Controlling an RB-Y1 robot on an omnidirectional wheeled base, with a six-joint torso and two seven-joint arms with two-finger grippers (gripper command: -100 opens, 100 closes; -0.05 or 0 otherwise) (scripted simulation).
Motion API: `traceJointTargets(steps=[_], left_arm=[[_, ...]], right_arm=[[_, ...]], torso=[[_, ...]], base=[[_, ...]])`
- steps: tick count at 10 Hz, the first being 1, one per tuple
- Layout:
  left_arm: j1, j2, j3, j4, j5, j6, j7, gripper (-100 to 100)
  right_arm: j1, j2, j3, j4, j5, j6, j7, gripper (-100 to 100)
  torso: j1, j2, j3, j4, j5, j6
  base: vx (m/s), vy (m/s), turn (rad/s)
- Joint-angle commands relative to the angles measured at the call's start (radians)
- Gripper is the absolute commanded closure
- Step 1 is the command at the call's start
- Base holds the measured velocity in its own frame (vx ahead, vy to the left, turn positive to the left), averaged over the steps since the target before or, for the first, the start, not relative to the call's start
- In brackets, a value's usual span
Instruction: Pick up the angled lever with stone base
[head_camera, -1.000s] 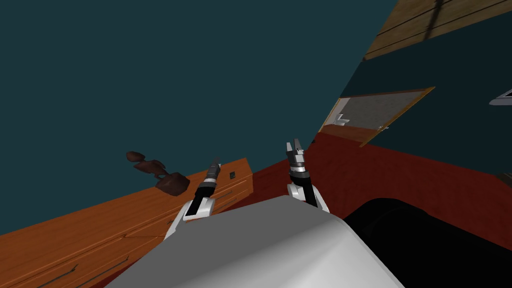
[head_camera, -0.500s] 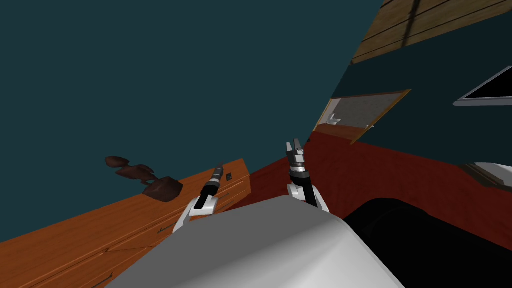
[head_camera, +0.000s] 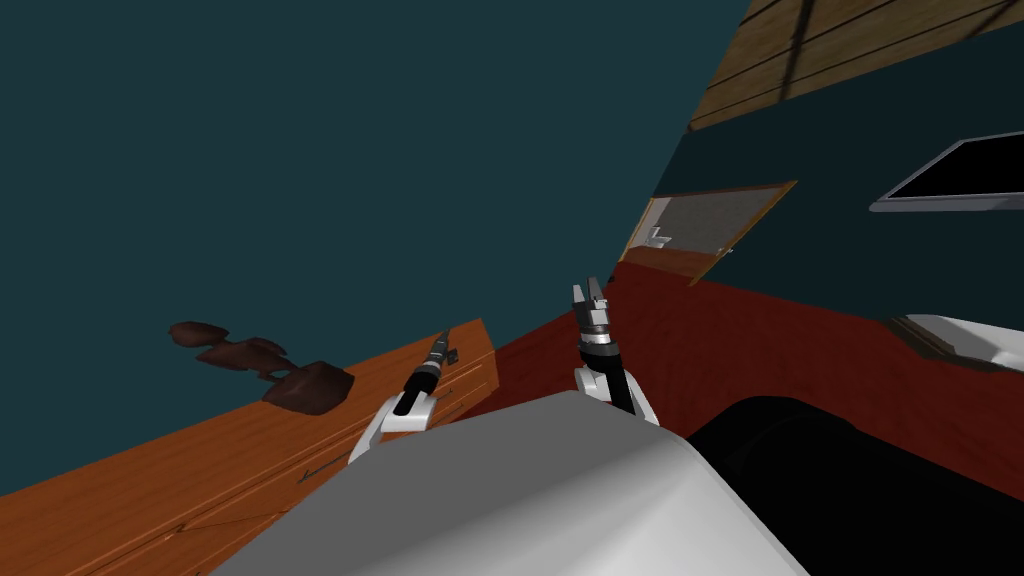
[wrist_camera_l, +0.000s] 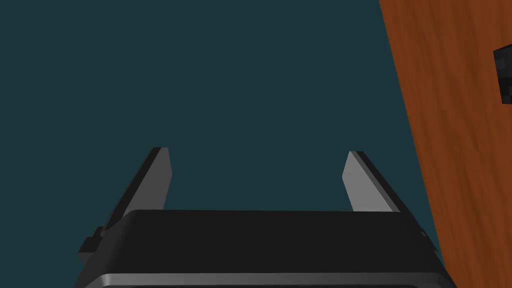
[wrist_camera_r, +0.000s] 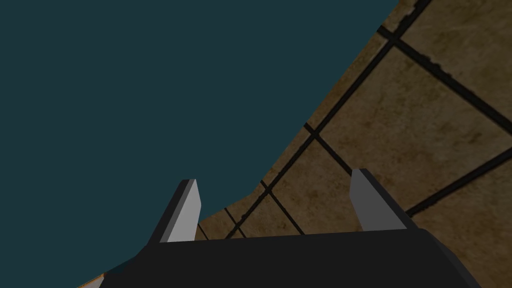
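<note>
A dark brown ornament – a bent arm with rounded lobes rising from a lumpy, rock-like base – stands on the top of a long orange-brown wooden dresser (head_camera: 180, 455), close to the dark teal wall (head_camera: 300, 150) behind it. The ornament's arm leans away from the robot's arms, toward the wall.

The left gripper (head_camera: 443, 343) hangs over the far end of the dresser, apart from the ornament's base and touching nothing. In the left wrist view its two light grey fingers (wrist_camera_l: 155, 180) stand wide apart with only teal wall between them – nothing is held. The small black angled lever sits on the orange wood just beside that gripper.

The right gripper (head_camera: 590, 294) is raised over the dark red floor (head_camera: 760, 360), well apart from the lever and the dresser; its fingers (wrist_camera_r: 186, 210) are likewise spread wide and empty.
</note>
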Motion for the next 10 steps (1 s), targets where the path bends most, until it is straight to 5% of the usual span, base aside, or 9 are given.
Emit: traceJointTargets(steps=[1, 10], left_arm=[[-0.011, 0.008, -0.01, 0.031, -0.008, 0.05, -0.001, -100], [-0.053, 0.08, -0.05, 0.225, -0.032, 0.291, 0.017, -100]], right_arm=[[0.0, 0.0, 0.0, 0.0, 0.0, 0.0, 0.0, 0], [0.0, 0.0, 0.0, 0.0, 0.0, 0.0, 0.0, 0]], torso=[[0.0, 0.0, 0.0, 0.0, 0.0, 0.0], [-0.001, -0.001, -0.001, 0.0, 0.0, 0.0]], base=[[0.016, -0.037, -0.088], [0.028, -0.044, -0.098]])
